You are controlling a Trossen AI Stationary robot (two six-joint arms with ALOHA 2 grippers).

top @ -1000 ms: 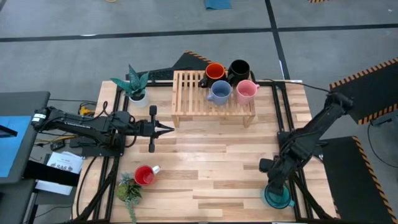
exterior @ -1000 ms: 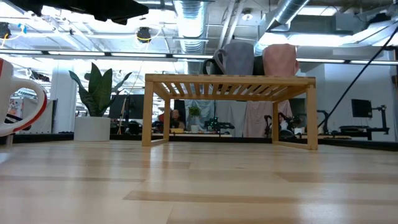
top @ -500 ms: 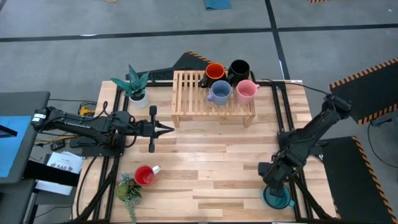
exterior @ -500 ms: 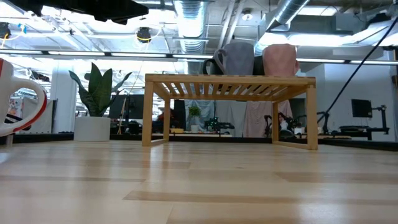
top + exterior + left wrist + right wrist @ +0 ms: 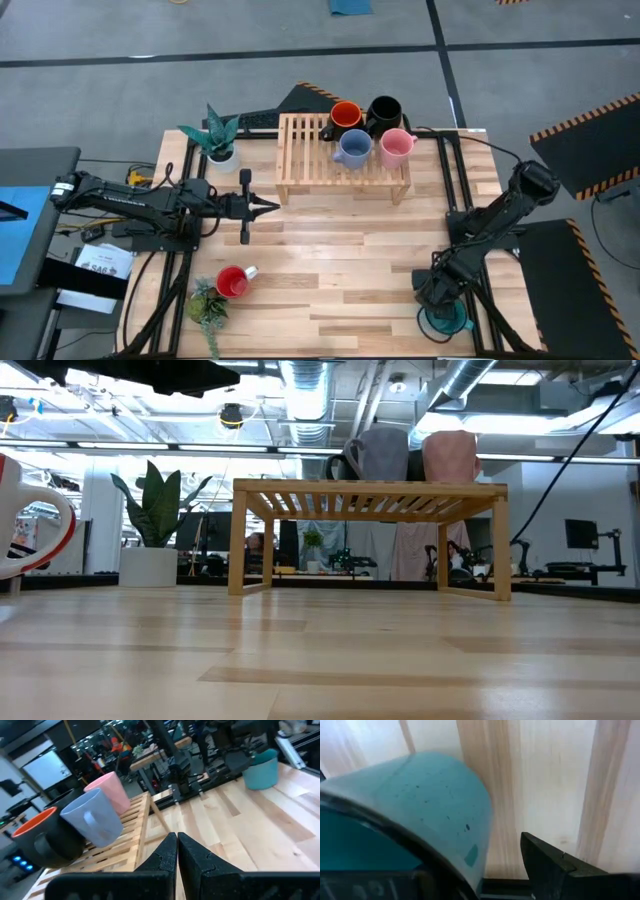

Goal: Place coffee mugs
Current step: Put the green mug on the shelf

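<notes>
The teal mug (image 5: 420, 815) fills much of the frame, its glossy speckled wall curving over the pale wooden table (image 5: 555, 780), while one dark finger (image 5: 555, 867) of the right gripper (image 5: 492, 870) stands just beside the mug, the jaws apart.

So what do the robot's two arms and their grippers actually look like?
Both are slim, matte black, jointed arms. The left arm ends in the left gripper, two dark, wedge-shaped fingers tapering to a point. The right arm has a rounded black elbow housing; the right gripper has blocky black fingers. A thin black cable runs to it.
</notes>
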